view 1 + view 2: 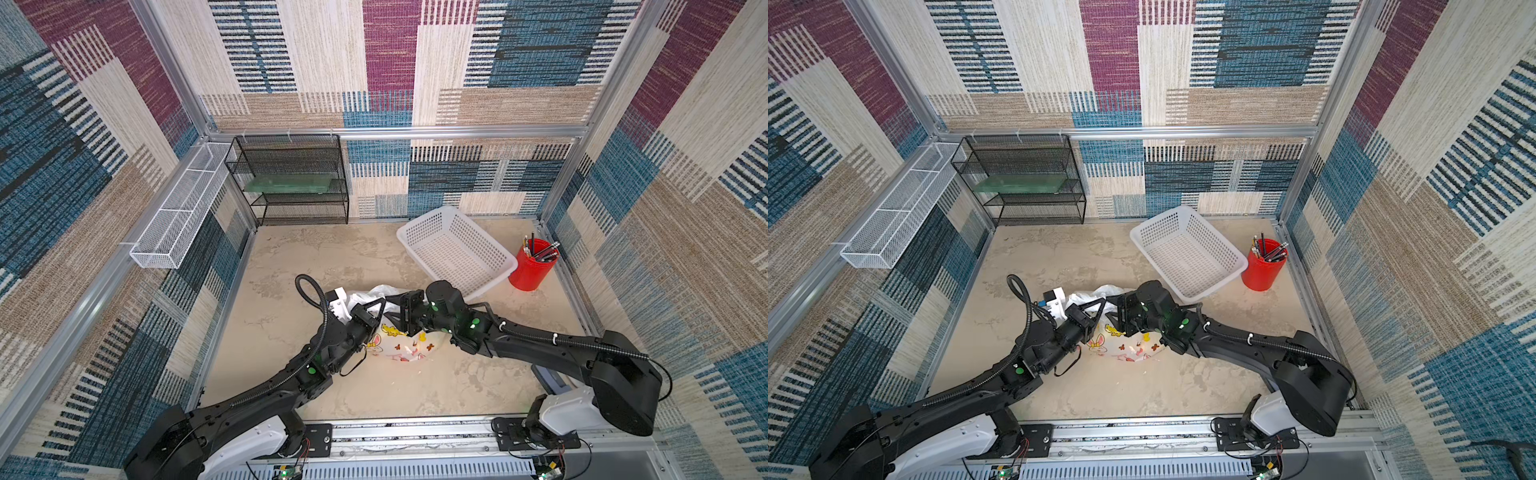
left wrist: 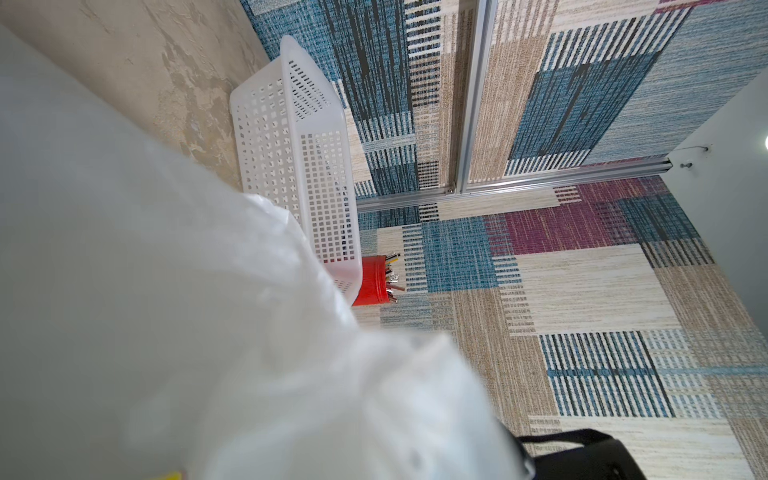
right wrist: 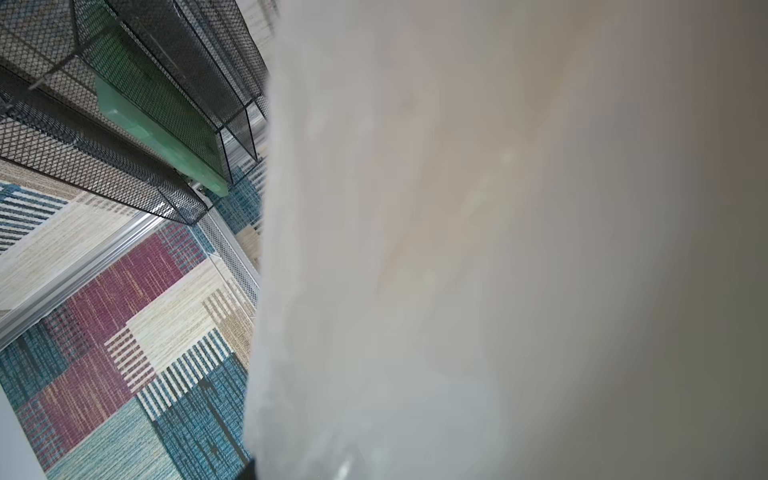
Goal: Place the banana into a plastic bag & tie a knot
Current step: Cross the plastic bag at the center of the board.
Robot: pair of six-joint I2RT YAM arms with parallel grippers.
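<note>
In both top views the thin white cartoon-printed plastic bag (image 1: 399,350) (image 1: 1126,350) lies on the beige tabletop (image 1: 286,332), the left gripper (image 1: 380,306) pinched on its bunched top, the right gripper (image 1: 393,312) with jaws apart astride it, so the knot looks untied and no banana shows.

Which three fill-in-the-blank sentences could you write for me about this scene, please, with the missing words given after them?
1. The cup with pencils is ____.
2. The board on the black shelf is ____.
3. Of basket and cup, the ____ stands nearer to the plastic bag.
Missing words: red; green; basket.
</note>
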